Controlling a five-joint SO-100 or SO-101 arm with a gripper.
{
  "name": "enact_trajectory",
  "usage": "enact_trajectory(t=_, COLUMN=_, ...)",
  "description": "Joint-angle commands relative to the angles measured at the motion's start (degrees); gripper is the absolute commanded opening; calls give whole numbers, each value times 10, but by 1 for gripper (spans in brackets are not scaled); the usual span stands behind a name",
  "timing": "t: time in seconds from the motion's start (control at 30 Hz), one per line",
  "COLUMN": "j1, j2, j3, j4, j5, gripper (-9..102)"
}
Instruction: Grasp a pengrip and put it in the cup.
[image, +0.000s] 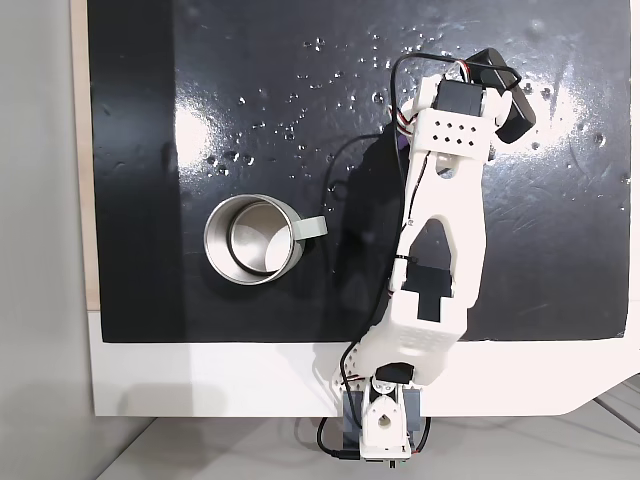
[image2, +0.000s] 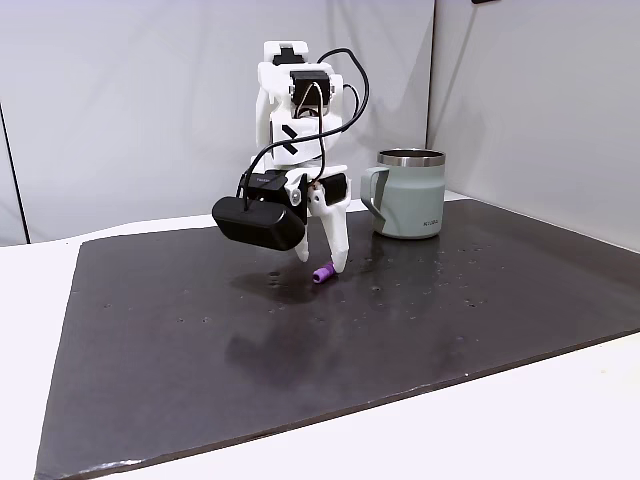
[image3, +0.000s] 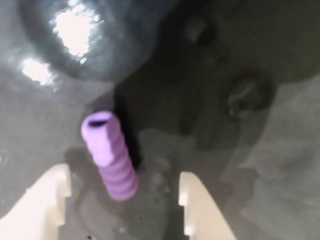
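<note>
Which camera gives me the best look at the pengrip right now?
The wrist view: the pengrip lies large between the open gripper's fingertips. A fixed view shows it as a tiny purple piece on the mat.

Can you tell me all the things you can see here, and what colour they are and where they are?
pengrip: one, light purple, lying on the mat between the open gripper's fingertips.
cup: one, shiny steel rim with pale grey-green side and grey handle, standing upright on the mat, apart from the arm.
mat: one, black, shiny, covering most of the table.
table: one, white, under the mat.
arm: one, white with black wires, reaching across the mat.
gripper: one, white fingers, open, down at the mat around the pengrip.
</note>
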Motion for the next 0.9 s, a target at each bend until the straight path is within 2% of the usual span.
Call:
enact_trajectory(t=0.0, j1=10, j2=-12, j3=-64, j4=20, j5=-3, gripper=26)
enact_trajectory(t=0.43, j1=16, j2=-51, j3=-91, j4=26, j5=-10, gripper=15)
enact_trajectory(t=0.7, j1=14, j2=-50, j3=-91, j4=28, j5=-10, gripper=2)
enact_trajectory(t=0.87, j1=10, j2=-39, j3=-91, j4=36, j5=-10, gripper=0)
